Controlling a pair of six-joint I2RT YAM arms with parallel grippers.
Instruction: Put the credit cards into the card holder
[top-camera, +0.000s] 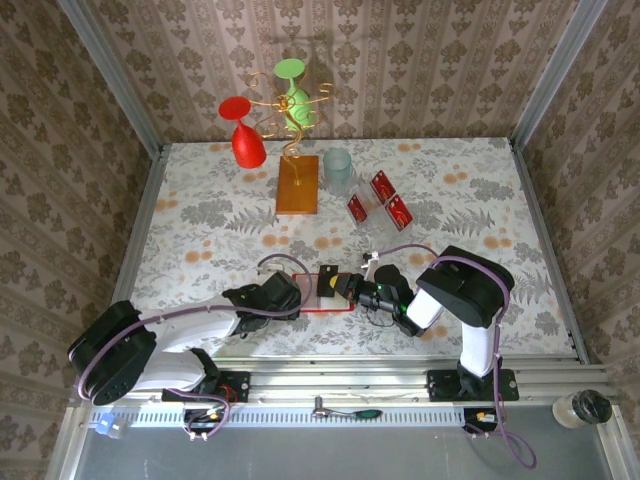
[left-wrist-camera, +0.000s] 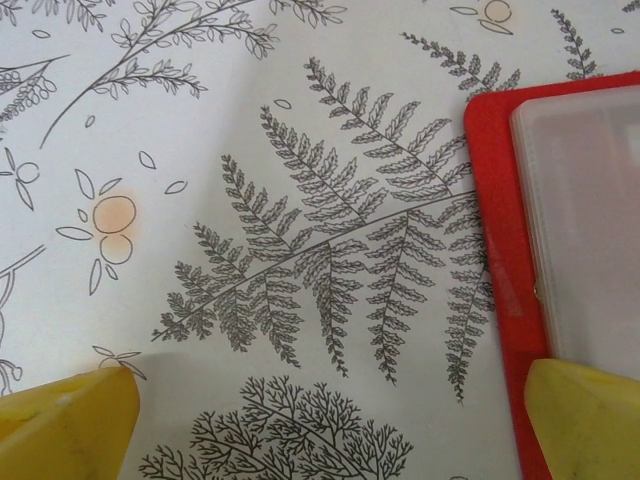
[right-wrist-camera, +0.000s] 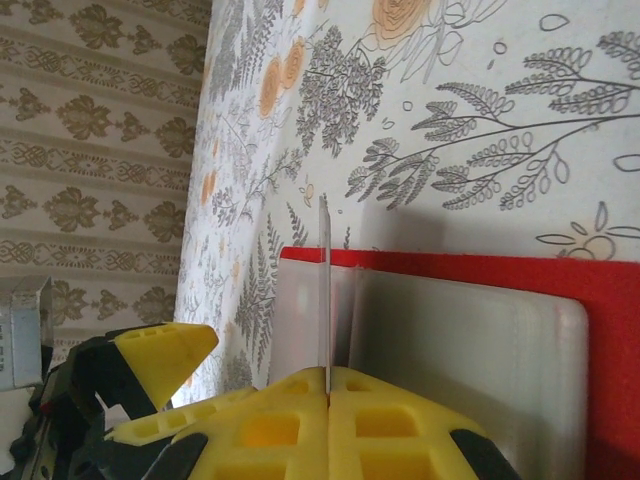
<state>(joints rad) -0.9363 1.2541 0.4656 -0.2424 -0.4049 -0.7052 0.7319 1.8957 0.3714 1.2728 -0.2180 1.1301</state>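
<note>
The card holder (top-camera: 311, 307) lies open near the table's front, red-bordered (left-wrist-camera: 495, 200) with a pale inside (right-wrist-camera: 450, 268). My right gripper (top-camera: 346, 288) (right-wrist-camera: 328, 385) is shut on a credit card (right-wrist-camera: 324, 290), seen edge-on as a thin pale line slanting down onto the holder's pale pockets; from above the card (top-camera: 328, 283) looks like a small dark rectangle. My left gripper (top-camera: 294, 292) (left-wrist-camera: 335, 430) is open at the holder's left edge, its right finger (left-wrist-camera: 585, 415) over the red border, nothing between the fingers. Three more red credit cards (top-camera: 381, 186) stand farther back.
The other cards sit in a clear tiered stand (top-camera: 372, 222) at back right. Behind the holder are a pale green cup (top-camera: 337, 168), and a wire stand on an orange base (top-camera: 297, 185) carrying a red glass (top-camera: 245, 140) and a green one (top-camera: 292, 100). Patterned walls enclose the table.
</note>
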